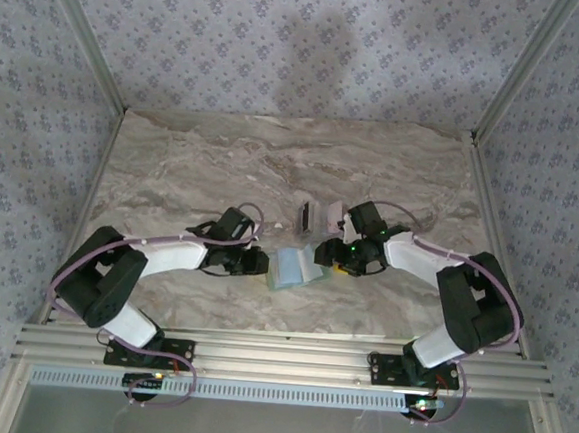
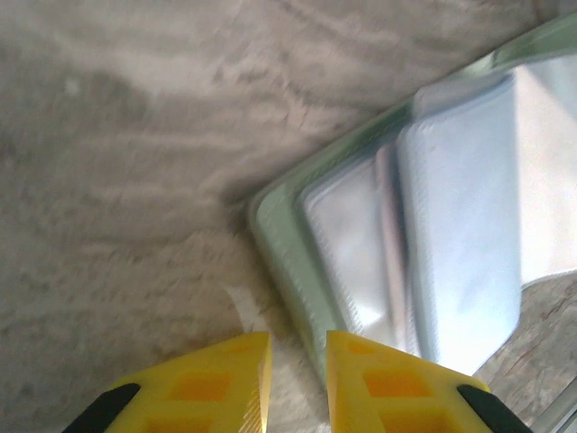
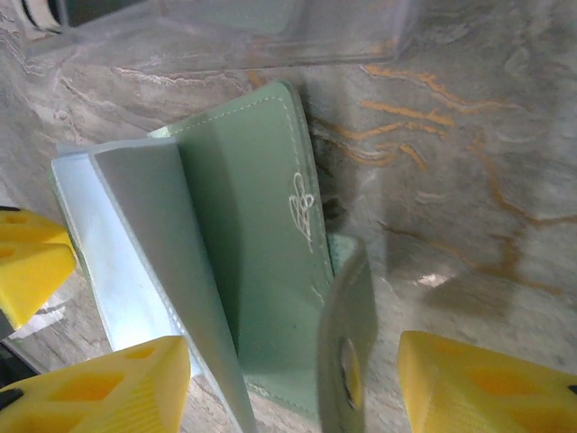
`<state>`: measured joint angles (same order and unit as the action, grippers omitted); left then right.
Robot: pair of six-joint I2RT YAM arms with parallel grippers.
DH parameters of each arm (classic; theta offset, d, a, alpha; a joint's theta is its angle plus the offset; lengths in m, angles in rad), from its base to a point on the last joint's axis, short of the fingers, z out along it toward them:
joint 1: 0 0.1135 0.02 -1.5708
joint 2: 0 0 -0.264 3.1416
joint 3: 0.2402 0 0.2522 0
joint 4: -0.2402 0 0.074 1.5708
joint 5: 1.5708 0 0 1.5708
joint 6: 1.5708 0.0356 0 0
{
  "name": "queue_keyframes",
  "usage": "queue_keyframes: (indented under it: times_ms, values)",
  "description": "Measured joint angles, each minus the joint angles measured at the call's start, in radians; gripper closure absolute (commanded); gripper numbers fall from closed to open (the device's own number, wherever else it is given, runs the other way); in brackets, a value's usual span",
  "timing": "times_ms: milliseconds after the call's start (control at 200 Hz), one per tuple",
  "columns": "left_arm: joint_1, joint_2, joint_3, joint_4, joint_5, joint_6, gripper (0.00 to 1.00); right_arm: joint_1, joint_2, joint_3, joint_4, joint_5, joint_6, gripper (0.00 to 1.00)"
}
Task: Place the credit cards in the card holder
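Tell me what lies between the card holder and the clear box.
Just a bare strip of table separates card holder from clear box, in the right wrist view.

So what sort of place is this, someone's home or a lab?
Most likely a robot test booth, not a home: a marble-look tabletop boxed in by wallpapered panels, and two robot arms bolted to a metal rail at its near edge.

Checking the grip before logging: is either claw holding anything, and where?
Nothing is clearly held. The right claw stands open astride the flap at the card holder's right end; the left claw, narrowly open, sits at its corner.
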<state>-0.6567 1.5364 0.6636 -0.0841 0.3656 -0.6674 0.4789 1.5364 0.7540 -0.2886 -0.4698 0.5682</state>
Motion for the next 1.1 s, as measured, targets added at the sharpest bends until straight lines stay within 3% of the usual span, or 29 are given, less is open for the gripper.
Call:
queue_keyframes:
  times_ms: [170,315,475,780,1099]
  values:
    - [-0.003,0.050,0.043,0.022,-0.008,0.005,0.82,-0.003,0.060,0.000,0.095,-0.053,0.019,0.52]
    - [-0.011,0.097,0.069,0.029,-0.013,0.012,0.84,-0.003,0.080,0.000,0.151,-0.106,0.039,0.79]
    - [-0.015,0.097,0.069,0.030,-0.018,0.012,0.84,0.010,0.044,0.001,0.160,-0.109,0.049,1.00]
    - [-0.028,0.111,0.089,0.011,-0.038,0.011,0.85,0.146,0.009,0.071,0.106,-0.034,0.029,1.00]
    - [-0.040,0.140,0.105,-0.006,-0.053,-0.002,0.85,0.209,0.149,0.139,0.162,-0.030,0.072,1.00]
